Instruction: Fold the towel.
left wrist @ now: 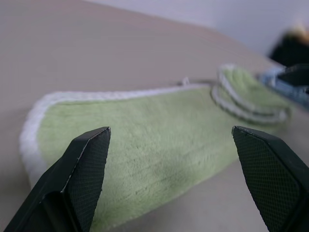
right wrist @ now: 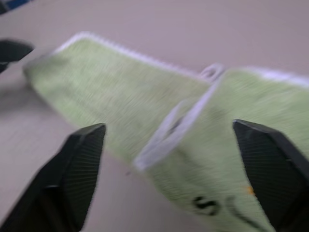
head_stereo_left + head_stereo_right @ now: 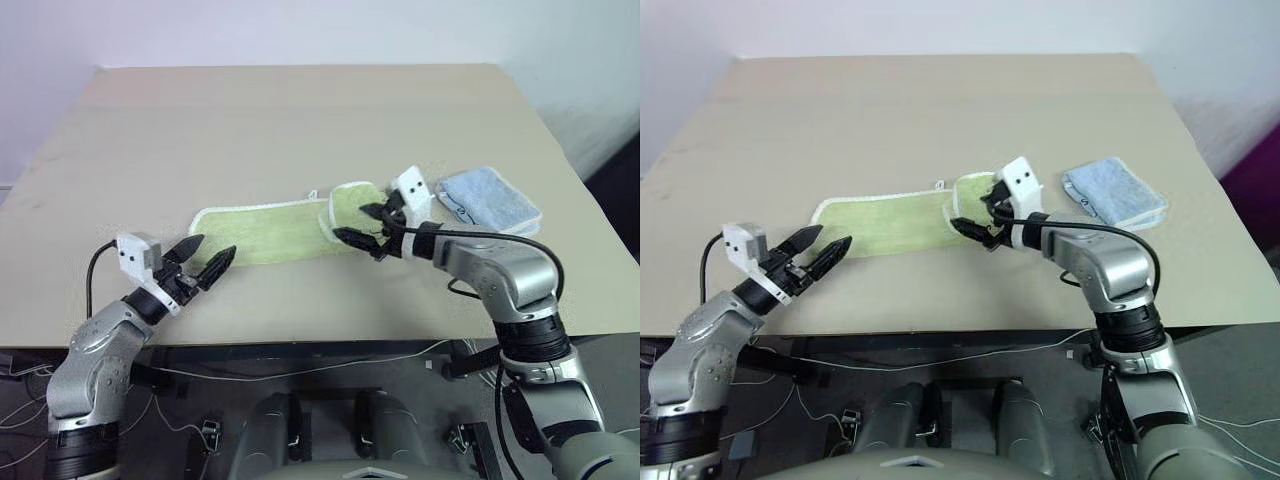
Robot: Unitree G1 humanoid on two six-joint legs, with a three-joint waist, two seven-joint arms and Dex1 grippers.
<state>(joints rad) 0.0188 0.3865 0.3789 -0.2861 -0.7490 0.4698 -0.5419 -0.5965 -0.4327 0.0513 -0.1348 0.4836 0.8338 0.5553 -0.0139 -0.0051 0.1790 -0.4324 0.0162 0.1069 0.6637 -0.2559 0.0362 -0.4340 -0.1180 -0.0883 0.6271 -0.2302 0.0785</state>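
Left eye view, towel lying crosswise — left-right

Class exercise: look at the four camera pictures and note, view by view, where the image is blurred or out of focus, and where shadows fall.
Left wrist view: the towel softens toward its folded far end, and the background is out of focus. Right wrist view: the whole towel is smeared, its dark mark barely legible. Both eye views: evenly lit and crisp, with soft shadows on the table under the left hand and the right hand.

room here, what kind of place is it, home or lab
Probably a lab or test room: a bare tan table against plain walls, loose cables under it, and just a green towel and a blue towel.
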